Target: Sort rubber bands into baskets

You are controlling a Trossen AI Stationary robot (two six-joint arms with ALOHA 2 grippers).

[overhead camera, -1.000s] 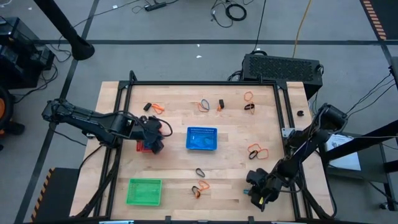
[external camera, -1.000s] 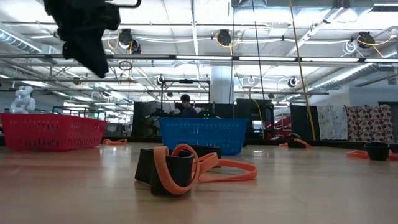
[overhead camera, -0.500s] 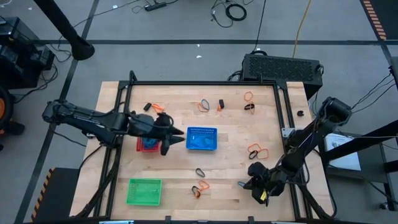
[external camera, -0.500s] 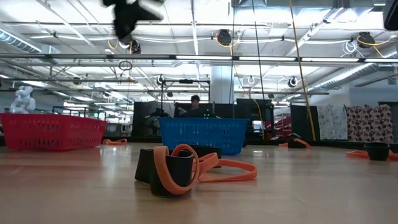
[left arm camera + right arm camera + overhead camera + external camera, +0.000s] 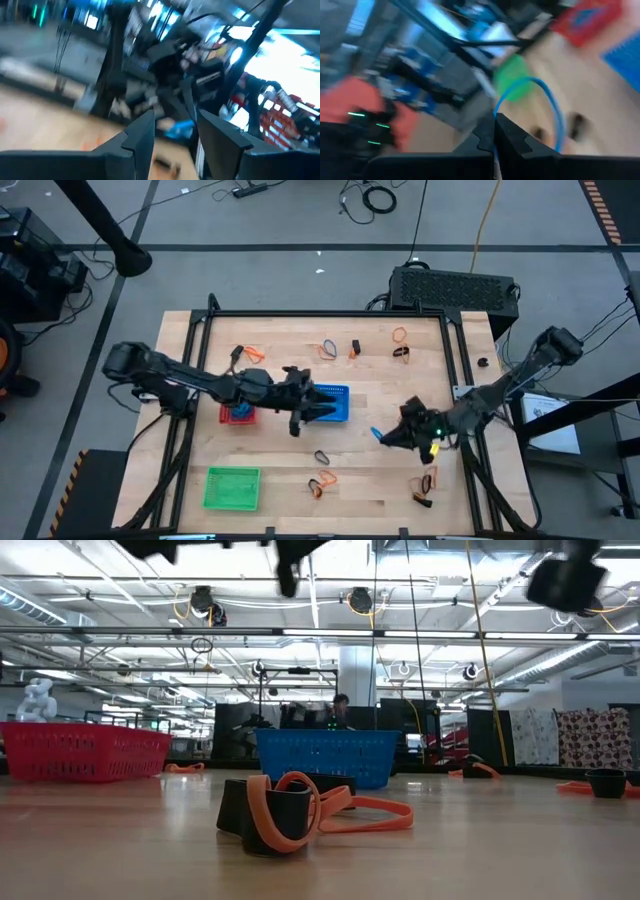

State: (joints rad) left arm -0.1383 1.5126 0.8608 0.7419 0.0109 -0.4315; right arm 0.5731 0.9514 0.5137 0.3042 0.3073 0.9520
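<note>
Between right fingers [image 5: 495, 132] — blue rubber band [image 5: 547, 107]

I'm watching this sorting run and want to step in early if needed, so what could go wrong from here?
1. The right gripper pinches the thin blue rubber band only at one edge; the hanging loop might slip out or snag.
2. The left gripper hovers open over the blue plastic mesh basket, so both arms may crowd the same spot.
3. A tangle of orange and black rubber bands lies near the front edge; separating it could prove awkward.
</note>
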